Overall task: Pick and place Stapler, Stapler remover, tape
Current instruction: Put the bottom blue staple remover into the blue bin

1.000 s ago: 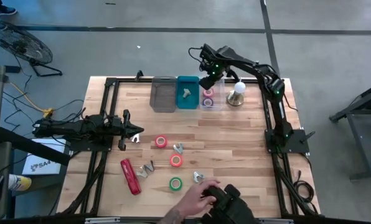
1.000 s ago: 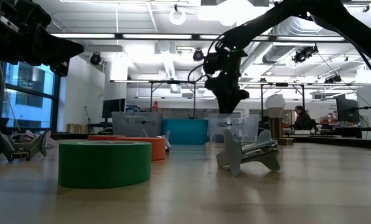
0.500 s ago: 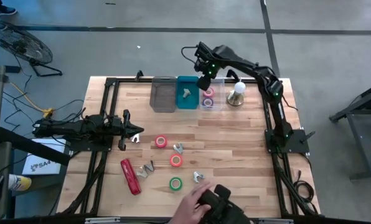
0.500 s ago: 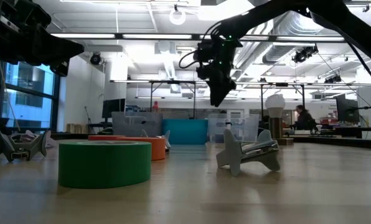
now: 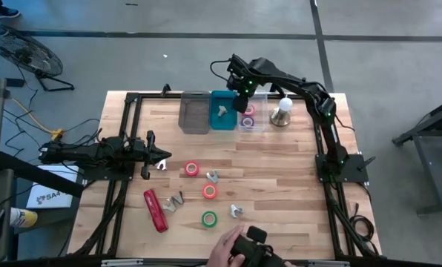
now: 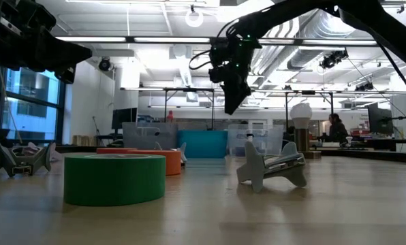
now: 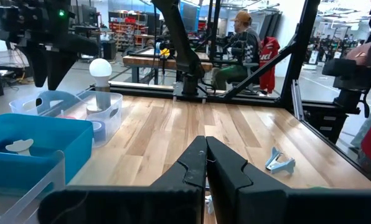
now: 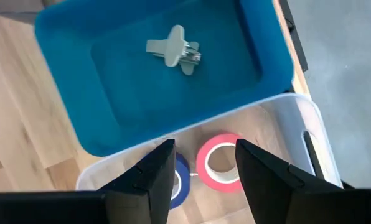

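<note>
The red stapler lies flat near the table's near-left part. Red, orange and green tape rolls lie flat mid-table, with silvery staple removers among them. A pink roll and a purple roll lie in the clear bin. One remover lies in the teal bin. My right gripper hangs open and empty above the clear and teal bins. My left gripper waits shut at the table's left.
A grey bin stands left of the teal one at the far edge. A white bulb on a base stands right of the clear bin. A person's hand holds a dark device at the near edge. Bare wood lies right of centre.
My right gripper has risen from the clear bin and drifted toward the table's left, now over the seam between the clear and teal bins. The person's hand at the near edge has shifted left and drawn back.
</note>
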